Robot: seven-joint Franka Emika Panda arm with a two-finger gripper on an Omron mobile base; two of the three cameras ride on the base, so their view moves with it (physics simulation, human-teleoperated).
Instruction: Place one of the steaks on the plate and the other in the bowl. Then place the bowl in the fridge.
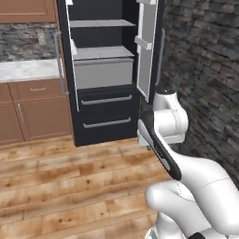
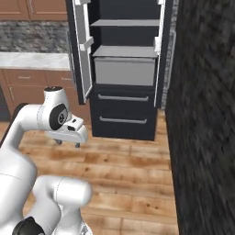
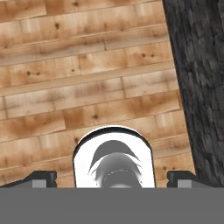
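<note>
Jaws apart and empty on the white arm's gripper (image 2: 68, 141), parked low before the tall black double-door fridge (image 2: 123, 114) (doors open, presumably for the bowl).

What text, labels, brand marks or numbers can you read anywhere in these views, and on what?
None: no readable text in any view.
The fridge, standing open, bears no brand mark or label on its doors, shelves or drawers.
The wooden cabinets, the counter and the stone wall carry no writing.
The arm's white casing has no markings.
</note>
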